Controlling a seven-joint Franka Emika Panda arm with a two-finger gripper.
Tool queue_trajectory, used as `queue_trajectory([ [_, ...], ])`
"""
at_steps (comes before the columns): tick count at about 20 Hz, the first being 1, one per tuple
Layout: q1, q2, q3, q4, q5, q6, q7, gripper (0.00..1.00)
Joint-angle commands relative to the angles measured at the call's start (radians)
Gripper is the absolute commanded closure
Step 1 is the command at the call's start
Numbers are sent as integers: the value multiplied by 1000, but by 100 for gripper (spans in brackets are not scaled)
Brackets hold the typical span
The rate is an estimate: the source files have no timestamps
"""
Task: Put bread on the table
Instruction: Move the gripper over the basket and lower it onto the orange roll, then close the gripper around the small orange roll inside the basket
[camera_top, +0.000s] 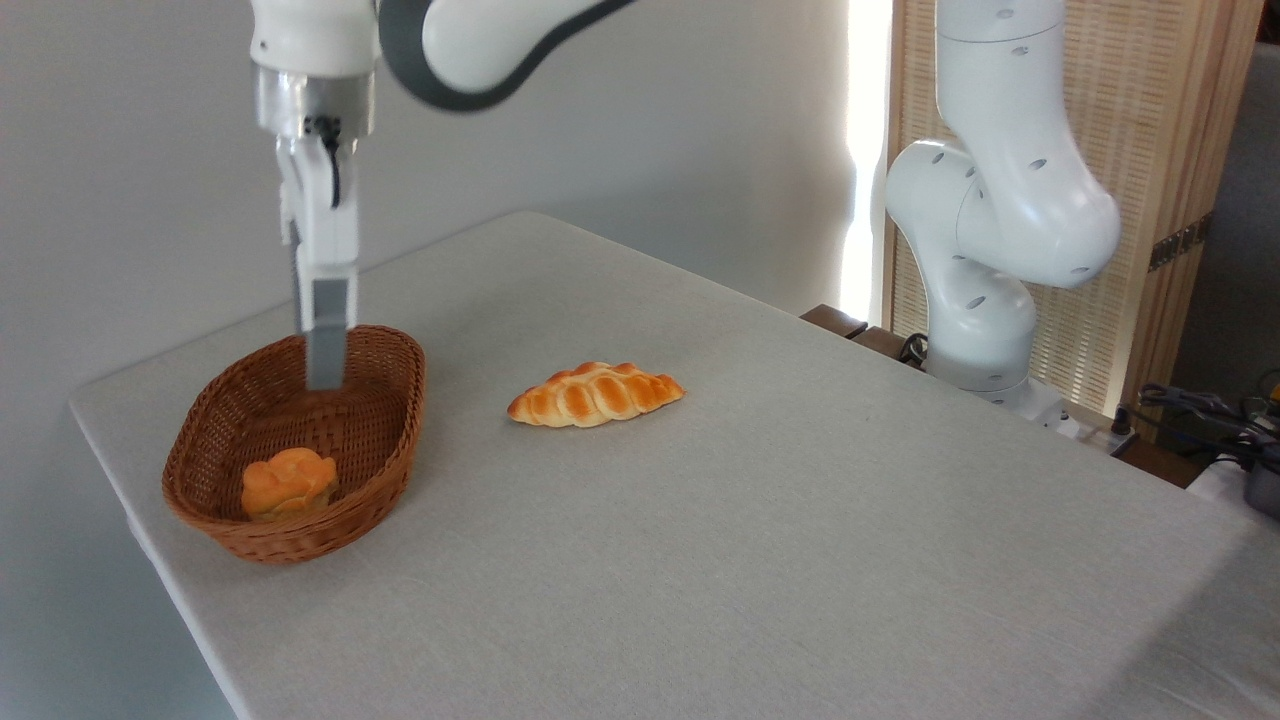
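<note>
White arm vertical, fingers (324, 375) edge-on over basket (385, 440); gap untellable.

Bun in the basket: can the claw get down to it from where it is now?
Probably yes. The claw hangs over the far end of the open-topped basket; the bun lies uncovered at the near end with nothing on it. Only the basket wall beside it may crowd the fingers.

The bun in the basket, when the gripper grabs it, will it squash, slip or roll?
The bread looks lumpy and knotted, so the gripper should find purchase; slipping seems unlikely. Its fairly matte, knobbly surface hints at a light, fairly firm piece. Being roundish, it might roll a little once on the table, though the lumps should stop it.
</note>
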Motion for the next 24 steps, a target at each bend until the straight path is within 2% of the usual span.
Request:
queue_trajectory([
  [1,5,62,-10,1,11,130,2,0],
  [4,6,111,-11,1,11,197,25,0],
  [11,9,186,-13,0,12,217,28,0],
  [24,9,215,-14,0,20,246,24,0],
])
